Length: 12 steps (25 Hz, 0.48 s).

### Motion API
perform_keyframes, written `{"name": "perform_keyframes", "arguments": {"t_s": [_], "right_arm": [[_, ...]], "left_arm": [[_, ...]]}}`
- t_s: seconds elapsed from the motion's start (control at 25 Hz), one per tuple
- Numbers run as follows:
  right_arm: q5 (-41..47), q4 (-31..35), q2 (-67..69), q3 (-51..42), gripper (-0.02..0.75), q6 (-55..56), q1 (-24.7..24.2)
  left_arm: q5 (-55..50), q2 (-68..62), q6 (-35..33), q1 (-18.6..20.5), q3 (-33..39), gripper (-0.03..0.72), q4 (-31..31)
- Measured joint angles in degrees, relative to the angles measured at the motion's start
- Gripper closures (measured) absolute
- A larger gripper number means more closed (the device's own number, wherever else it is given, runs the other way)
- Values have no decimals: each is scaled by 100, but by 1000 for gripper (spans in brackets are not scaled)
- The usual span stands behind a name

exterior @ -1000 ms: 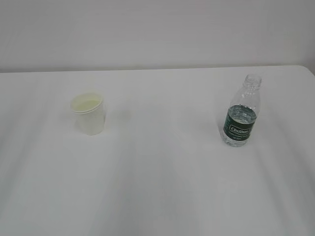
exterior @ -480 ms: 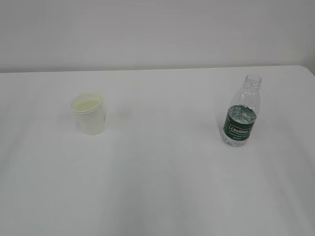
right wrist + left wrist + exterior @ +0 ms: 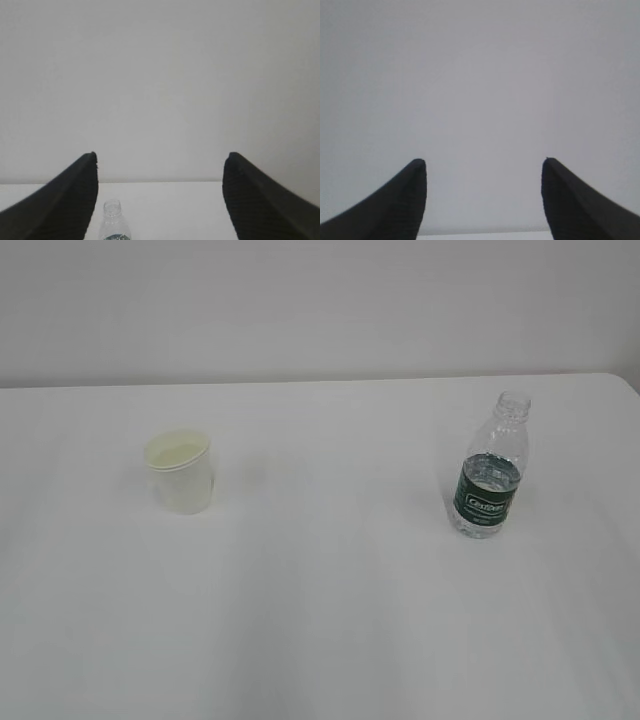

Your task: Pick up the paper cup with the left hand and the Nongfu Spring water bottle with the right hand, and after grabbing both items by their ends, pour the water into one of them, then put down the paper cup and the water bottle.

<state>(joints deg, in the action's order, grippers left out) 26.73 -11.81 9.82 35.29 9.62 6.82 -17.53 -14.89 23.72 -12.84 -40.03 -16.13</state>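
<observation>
Now, label: water bottle (image 3: 490,472), dark green band, white lettering unreadable.
Cup: paper cup (image 3: 180,471) upright, surface (image 3: 320,620) left; unmoved.
Tools: left tool (image 3: 483,162), right tool (image 3: 159,156) both released, empty.

Bare test or lab-type setup, exact kind unclear: plain white table (image 3: 320,620) against a blank pale wall (image 3: 320,300), no furniture or decor. Only props are a paper cup (image 3: 180,472) and an uncapped water bottle (image 3: 490,468).

table (image 3: 330,620): white, plain | wall (image 3: 320,300): pale grey, behind table
</observation>
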Motion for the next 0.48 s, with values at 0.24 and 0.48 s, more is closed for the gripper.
{"name": "perform_keyframes", "arguments": {"t_s": [0.24, 0.48], "right_arm": [[729, 12, -224, 78, 147, -23, 0], [1682, 20, -234, 467, 147, -344, 0]], "left_arm": [[-726, 446, 0, 0, 0, 175, -370], [-1724, 764, 0, 0, -12, 175, -420]]}}
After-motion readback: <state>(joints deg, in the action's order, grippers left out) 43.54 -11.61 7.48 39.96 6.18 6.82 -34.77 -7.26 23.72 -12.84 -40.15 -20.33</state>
